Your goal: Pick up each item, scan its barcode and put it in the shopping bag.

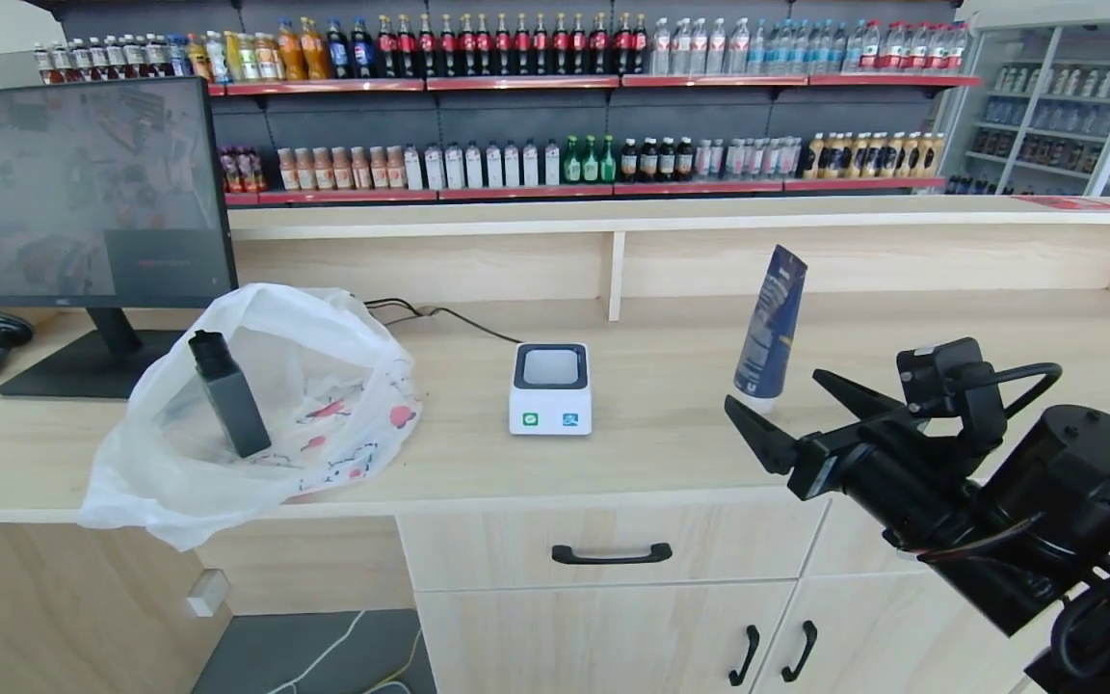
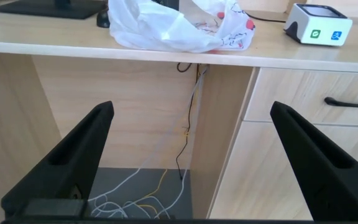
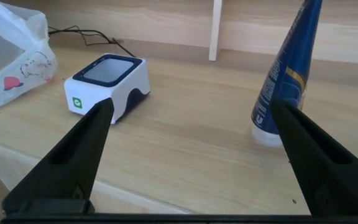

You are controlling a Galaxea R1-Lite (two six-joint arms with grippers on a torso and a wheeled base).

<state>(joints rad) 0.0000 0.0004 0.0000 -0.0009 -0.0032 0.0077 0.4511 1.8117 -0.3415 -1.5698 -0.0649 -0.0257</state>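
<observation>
The right gripper (image 3: 192,106), fingers spread wide (nothing between them), should first centre on the blue tube (image 1: 769,323) standing upright at 3 o'clock of the scanner (image 1: 550,388), then close gently low down.

Bright, even overhead light leaves only soft, faint shadows on the counter (image 1: 651,434). The monitor (image 1: 83,193) at 10 o'clock dimly mirrors the room. The scanner (image 1: 550,388) window has a pale sheen. Lens bending tilts the fridge (image 1: 1056,106) at 2 o'clock.
</observation>
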